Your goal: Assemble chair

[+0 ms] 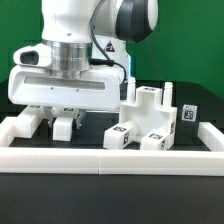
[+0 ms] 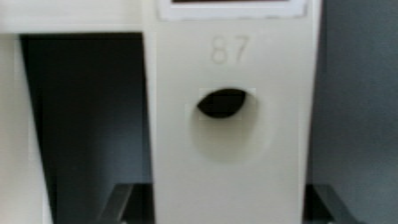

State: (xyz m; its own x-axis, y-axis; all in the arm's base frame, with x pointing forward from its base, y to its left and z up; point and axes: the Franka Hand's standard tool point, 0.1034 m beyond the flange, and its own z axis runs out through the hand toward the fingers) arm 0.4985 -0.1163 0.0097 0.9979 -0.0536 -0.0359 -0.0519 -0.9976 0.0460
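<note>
In the wrist view a long white chair part (image 2: 231,150) with a round dark hole (image 2: 222,102) and a tag at one end fills the space between my dark fingers (image 2: 134,205). My gripper (image 2: 231,208) is shut on this part. In the exterior view my gripper (image 1: 50,120) is down at the table on the exterior view's left, behind the front wall, and the held part's front end shows below it. A group of white chair pieces (image 1: 148,108) with square tags stands apart on the exterior view's right.
A low white border wall (image 1: 100,158) runs along the front and turns back at both sides. A small tagged white piece (image 1: 188,113) stands at the far right. The table is black and the backdrop is green.
</note>
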